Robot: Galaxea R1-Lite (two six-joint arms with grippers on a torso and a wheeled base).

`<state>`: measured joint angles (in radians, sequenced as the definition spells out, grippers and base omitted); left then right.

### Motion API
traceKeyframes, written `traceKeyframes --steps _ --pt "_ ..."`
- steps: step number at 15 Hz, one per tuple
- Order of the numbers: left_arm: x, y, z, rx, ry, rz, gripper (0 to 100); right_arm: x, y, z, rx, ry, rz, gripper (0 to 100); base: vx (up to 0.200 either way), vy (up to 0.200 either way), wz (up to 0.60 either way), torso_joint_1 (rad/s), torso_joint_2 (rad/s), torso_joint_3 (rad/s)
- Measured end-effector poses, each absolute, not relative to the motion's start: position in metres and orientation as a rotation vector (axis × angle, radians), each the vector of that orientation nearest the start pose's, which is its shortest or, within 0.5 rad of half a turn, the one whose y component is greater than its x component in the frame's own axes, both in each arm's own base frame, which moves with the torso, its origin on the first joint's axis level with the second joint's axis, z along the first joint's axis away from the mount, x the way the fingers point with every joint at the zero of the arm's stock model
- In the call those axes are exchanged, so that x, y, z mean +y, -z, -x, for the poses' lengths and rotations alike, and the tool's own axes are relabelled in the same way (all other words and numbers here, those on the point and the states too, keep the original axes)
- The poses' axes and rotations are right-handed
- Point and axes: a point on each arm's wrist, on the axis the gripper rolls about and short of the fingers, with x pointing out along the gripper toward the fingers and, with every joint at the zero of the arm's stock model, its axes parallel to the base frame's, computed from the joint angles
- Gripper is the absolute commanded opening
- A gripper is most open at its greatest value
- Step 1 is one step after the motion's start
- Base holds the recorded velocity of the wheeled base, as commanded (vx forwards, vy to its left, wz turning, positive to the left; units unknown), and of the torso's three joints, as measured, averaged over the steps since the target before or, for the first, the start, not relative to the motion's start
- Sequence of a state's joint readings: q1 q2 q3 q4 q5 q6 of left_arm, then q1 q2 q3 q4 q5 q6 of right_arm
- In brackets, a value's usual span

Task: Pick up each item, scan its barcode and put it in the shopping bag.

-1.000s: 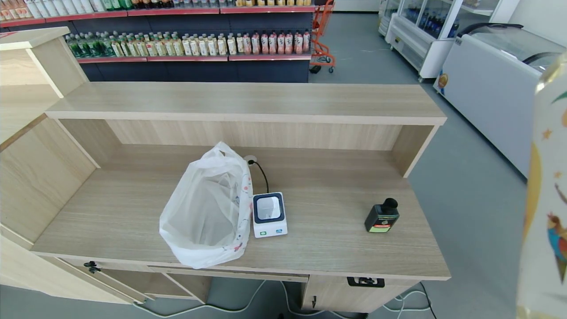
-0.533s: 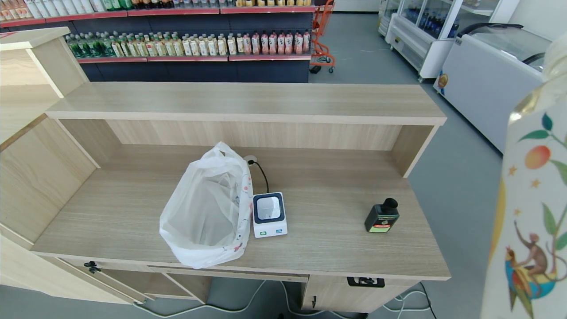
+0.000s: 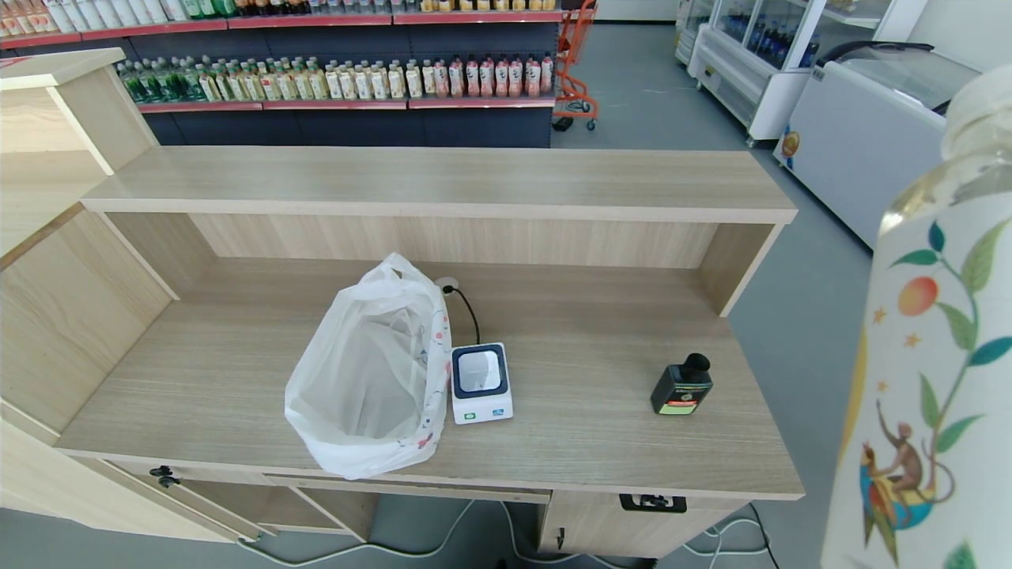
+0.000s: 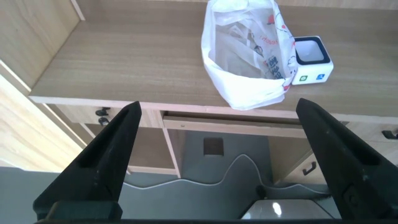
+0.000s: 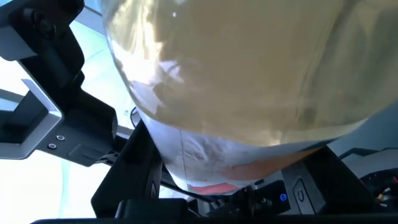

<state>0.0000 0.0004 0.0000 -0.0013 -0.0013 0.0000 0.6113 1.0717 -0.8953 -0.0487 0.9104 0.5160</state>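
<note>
A clear bottle of pale drink [image 3: 929, 371] with a white cap and a white label of leaves, fruit and a monkey hangs close at the right edge of the head view, off the counter's right end. My right gripper [image 5: 205, 130] is shut on this bottle [image 5: 249, 74], with a black finger [image 5: 53, 99] beside it. The white shopping bag [image 3: 368, 371] stands open on the wooden counter [image 3: 585, 442], and the white scanner [image 3: 481, 382] sits against its right side. A small dark bottle [image 3: 681, 386] stands toward the counter's right end. My left gripper [image 4: 217, 115] is open above the counter's front edge, short of the bag [image 4: 249, 56].
A black cable [image 3: 466, 308] runs from the scanner to the back of the counter. A raised shelf [image 3: 443, 186] walls the back and wooden side panels [image 3: 71, 316] the left. Freezers [image 3: 877, 150] stand on the floor at right.
The held bottle has moved left and further into the head view; more of its label and its cap now show. Nothing on the counter has moved.
</note>
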Motion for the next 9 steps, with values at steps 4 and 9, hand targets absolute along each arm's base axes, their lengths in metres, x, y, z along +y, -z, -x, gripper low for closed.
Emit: traceKeyframes --steps 4,9 --pt "0.000 -0.076 0.023 -0.001 0.001 0.000 100 0.091 -0.295 -0.100 0.498 -1.447 -0.403 0 0.000 0.000 0.00 0.000 0.00 0.000" --pt "0.000 -0.076 0.023 -0.001 0.001 0.000 100 0.098 -0.275 -0.127 0.232 -0.980 -0.012 0 0.000 0.000 0.00 0.000 0.00 0.000"
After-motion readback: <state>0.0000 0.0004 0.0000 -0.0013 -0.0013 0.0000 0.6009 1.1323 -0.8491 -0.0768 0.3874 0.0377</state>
